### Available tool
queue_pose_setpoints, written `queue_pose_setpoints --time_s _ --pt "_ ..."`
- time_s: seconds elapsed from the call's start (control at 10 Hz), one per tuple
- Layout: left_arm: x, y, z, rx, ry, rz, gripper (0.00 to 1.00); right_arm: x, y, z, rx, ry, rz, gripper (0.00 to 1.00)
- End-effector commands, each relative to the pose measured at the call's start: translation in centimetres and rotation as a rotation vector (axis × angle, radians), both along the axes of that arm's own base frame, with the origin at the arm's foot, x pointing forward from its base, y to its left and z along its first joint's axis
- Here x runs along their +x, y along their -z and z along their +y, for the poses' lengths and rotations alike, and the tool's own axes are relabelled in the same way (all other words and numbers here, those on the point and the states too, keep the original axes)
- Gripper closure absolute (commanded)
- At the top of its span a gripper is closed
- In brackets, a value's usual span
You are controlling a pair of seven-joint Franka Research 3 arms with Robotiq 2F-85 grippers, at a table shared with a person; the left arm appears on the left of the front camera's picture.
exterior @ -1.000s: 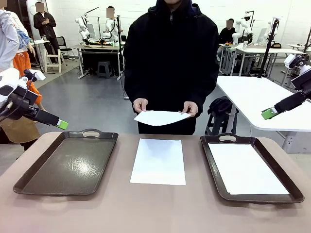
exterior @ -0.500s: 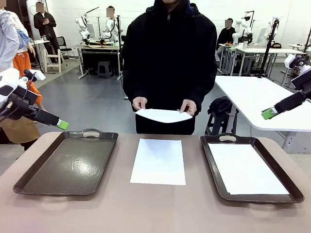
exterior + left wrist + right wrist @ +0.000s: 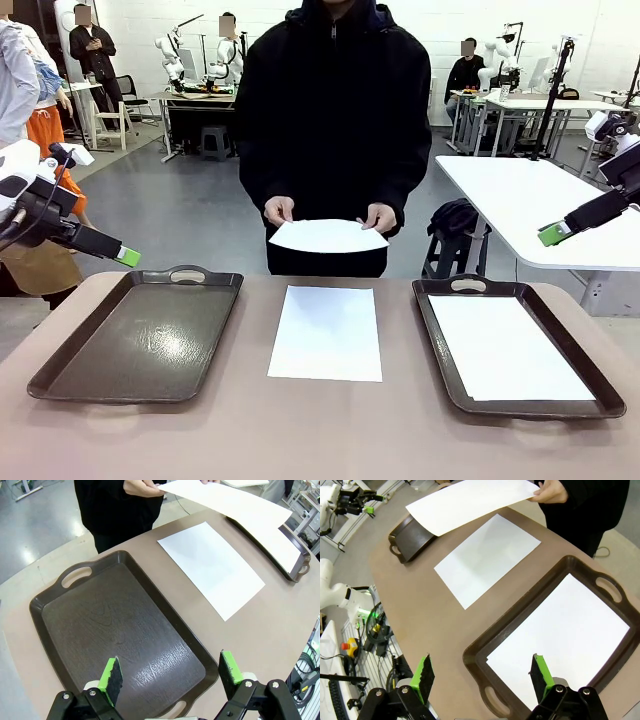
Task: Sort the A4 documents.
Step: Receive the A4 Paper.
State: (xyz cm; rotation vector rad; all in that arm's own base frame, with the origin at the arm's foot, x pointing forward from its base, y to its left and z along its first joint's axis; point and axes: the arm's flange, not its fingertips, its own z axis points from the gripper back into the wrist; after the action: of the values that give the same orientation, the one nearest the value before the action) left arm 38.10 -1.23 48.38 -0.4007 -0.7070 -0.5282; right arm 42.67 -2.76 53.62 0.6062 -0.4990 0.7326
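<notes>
- the left jaws hang in the air off the desk's far left corner, wide apart and holding nothing. in the left wrist view their green pads stand over the near end of the left tray.
- the left tray lies on the left side of the desk, its length running from the near edge to the far edge.
- a flat sheet lies on the bare desk in the middle, between the two trays and touching neither.
- beyond the far edge a person holds a raised sheet, slightly bowed, with one hand and the other hand at its two ends. it is clear of the flat sheet below.
- the right tray lies on the right side of the desk, and a tray sheet lies flat inside it.
- the right jaws hang off the far right corner, wide apart and holding nothing. in the right wrist view their pads stand over that tray's near end.
</notes>
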Motion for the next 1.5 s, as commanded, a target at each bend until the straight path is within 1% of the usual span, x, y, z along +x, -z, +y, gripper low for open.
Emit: queue_pose_setpoints --time_s 0.0,1.3,1.4 --pt "0.0 0.2 0.2 -0.008 0.006 -0.002 0.0 0.0 0.1 0.1 0.002 -0.007 -0.001 0.0" --pt "0.0 0.0 0.0 0.0 0.0 0.0 0.0 0.0 0.1 0.1 0.002 -0.007 -0.001 0.0" --pt "1.5 0.6 -0.4 -0.063 -0.068 0.07 0.0 0.0 0.1 0.1 0.002 -0.007 -0.001 0.0"
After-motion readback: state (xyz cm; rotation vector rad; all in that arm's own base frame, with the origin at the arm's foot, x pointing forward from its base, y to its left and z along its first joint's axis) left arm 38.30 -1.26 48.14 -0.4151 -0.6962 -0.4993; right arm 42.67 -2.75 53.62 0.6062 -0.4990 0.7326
